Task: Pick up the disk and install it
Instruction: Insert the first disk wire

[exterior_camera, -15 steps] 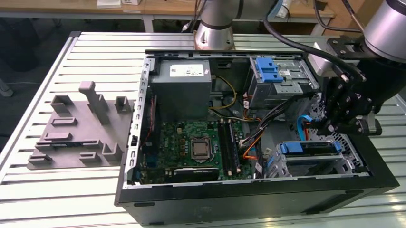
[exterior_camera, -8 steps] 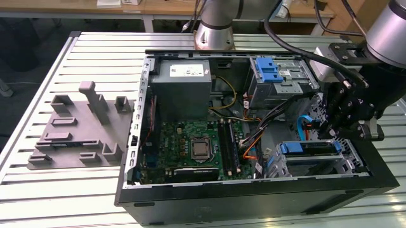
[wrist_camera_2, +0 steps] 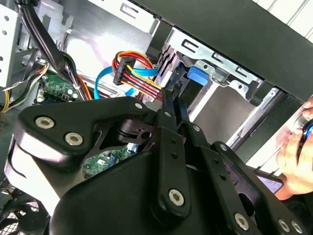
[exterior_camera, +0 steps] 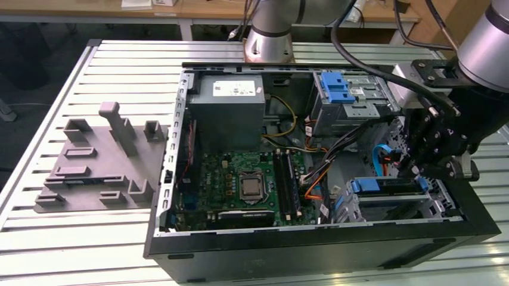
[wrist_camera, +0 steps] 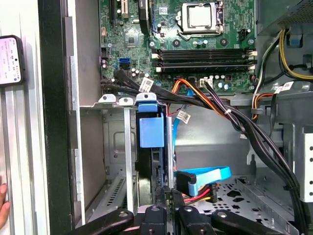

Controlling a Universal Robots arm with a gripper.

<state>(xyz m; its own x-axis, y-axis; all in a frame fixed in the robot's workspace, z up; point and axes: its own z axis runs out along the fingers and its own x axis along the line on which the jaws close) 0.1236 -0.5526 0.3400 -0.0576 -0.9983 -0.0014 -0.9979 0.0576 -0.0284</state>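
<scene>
In the exterior view, my gripper is down inside the open computer case on the worktop, at the exterior view's right. It is right at the disk, which lies in the lower drive bay with its blue rails showing. I judge the pick-up done and the install step in hand.

In the second wrist view, my gripper's fingers run close together to a narrow tip, and I see nothing between them. The tip is just beside the disk's blue plastic, with a bundle of coloured cables near it. A person's hand is outside the case wall.

In the first wrist view, the disk stands edge-on in the bay beside its metal wall, my fingertips next to its edge. I cannot tell whether they touch it. I judge that any next move calls for a straight line along the bay, clear of the flat blue cable.
</scene>
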